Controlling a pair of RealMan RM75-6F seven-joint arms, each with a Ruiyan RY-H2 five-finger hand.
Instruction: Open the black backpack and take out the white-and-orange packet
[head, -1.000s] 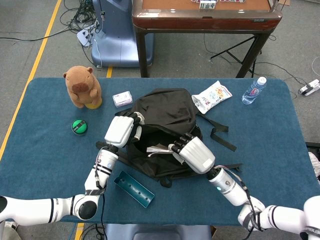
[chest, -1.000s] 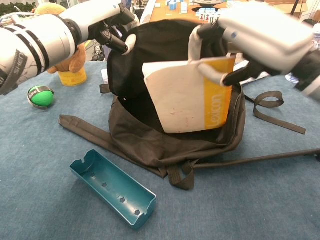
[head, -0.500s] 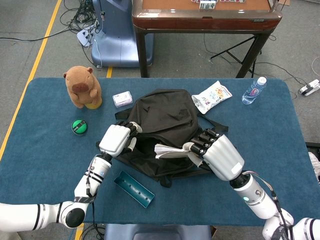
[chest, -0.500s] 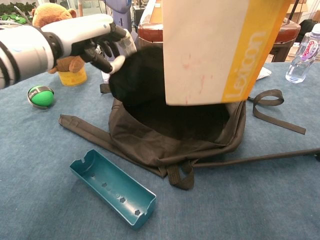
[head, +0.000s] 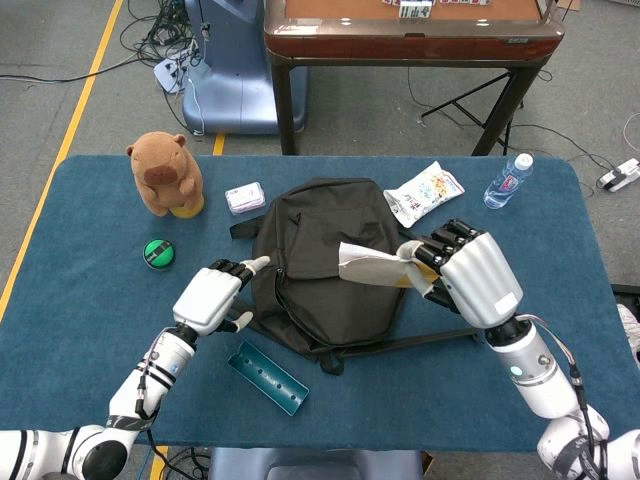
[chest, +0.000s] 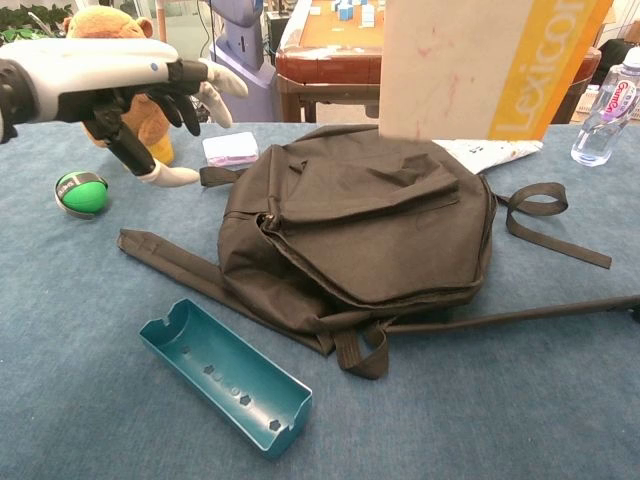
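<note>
Head view: right hand (head: 470, 275) held the white-and-orange packet (head: 372, 265) aloft above the black backpack (head: 325, 265), fingers (head: 432, 255) clamped on its right end.
Chest view: packet filled the upper frame, clear of the collapsed bag.
Left hand (head: 208, 297): empty, fingers apart, just beside the bag's left edge — not touching it, as far as could be judged.
Worktop (head: 90, 300): teal tray (head: 267, 377) lay near the bag's front.
Risk: grip sat on one end only — the flat packet could pivot or slip free if swung quickly.
Risk: a trailing strap (chest: 545, 215) could snag the descending hand.
</note>
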